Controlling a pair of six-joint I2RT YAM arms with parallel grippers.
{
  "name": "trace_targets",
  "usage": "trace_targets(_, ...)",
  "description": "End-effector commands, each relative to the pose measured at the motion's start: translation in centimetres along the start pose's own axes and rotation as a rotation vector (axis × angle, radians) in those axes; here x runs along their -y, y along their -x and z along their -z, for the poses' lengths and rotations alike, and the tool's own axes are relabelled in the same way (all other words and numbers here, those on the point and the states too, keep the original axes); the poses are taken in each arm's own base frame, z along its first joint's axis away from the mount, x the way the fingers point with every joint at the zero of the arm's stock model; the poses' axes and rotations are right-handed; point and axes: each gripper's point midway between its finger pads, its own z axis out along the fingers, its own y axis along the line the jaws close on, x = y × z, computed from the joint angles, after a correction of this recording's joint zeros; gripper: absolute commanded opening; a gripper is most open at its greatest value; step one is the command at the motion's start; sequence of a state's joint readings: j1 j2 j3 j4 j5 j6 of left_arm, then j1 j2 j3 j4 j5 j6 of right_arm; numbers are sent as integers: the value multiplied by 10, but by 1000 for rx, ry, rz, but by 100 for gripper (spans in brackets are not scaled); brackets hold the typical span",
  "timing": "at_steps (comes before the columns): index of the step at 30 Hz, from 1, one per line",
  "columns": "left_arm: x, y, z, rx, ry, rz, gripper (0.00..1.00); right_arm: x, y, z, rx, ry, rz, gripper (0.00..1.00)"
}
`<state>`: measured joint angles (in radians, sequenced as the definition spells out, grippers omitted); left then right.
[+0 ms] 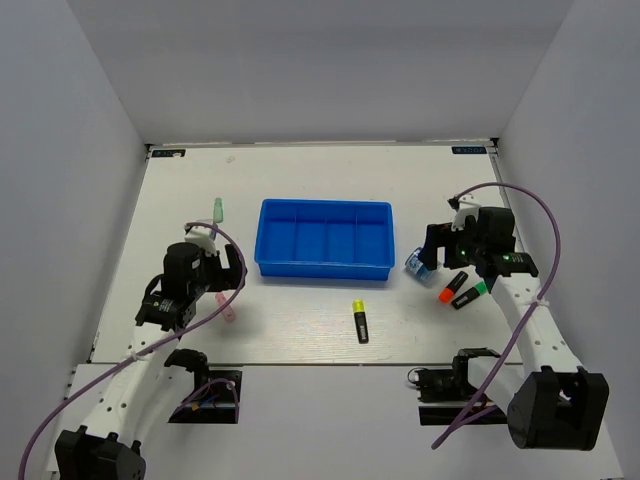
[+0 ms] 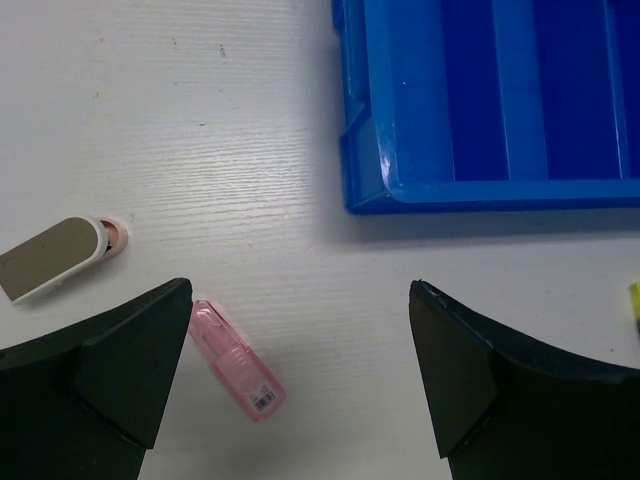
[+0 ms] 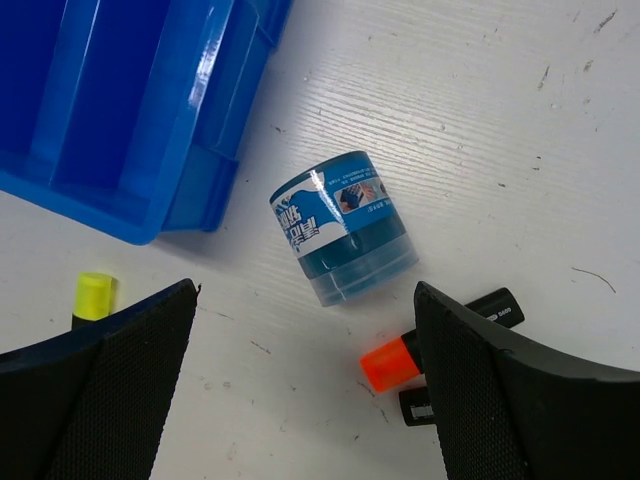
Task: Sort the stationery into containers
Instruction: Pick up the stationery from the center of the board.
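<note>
The blue four-compartment tray stands mid-table with nothing in it. My left gripper is open above the table, left of the tray. A pink pen lies by its left finger and a white piece lies further left. A pale-green pen lies beyond that gripper. My right gripper is open over a blue-white roll lying on its side by the tray's right end. Orange-capped and green-capped highlighters lie beside it. A yellow-capped highlighter lies in front of the tray.
The tray's near corner shows in the left wrist view and the right wrist view. White walls enclose the table on three sides. Purple cables loop over both arms.
</note>
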<state>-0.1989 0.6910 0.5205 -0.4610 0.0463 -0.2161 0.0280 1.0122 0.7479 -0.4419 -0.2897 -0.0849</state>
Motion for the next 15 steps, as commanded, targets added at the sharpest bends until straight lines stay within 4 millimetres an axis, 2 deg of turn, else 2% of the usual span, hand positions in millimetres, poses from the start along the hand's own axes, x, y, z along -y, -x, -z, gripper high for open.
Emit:
trace_targets(1,7,6,-1,25,-44,-13,100,-1,16,6,66,-4,26,90)
trace_targets(8,5,4,-3,10,-33,-9,100,-5,8,9,45,37,107,90)
trace_targets(10,0,-1,-7,-8,-9,0,92,-1,-1,4,4,31,151,90)
trace_targets(12,-1,11,-10,14,8,1,49,8,3,9,-25,-18,151,90)
trace_targets(13,-6,5,-19,-45,33,28,26,11,3,10,-39,-39,155,90)
trace_targets(14,-9,1,-20,-83,55,36,0,19,2,9,-62,-76,152,90)
trace_targets(15,-15,-5,-28,-139,92,46,0,20,3,10,-66,-82,154,90)
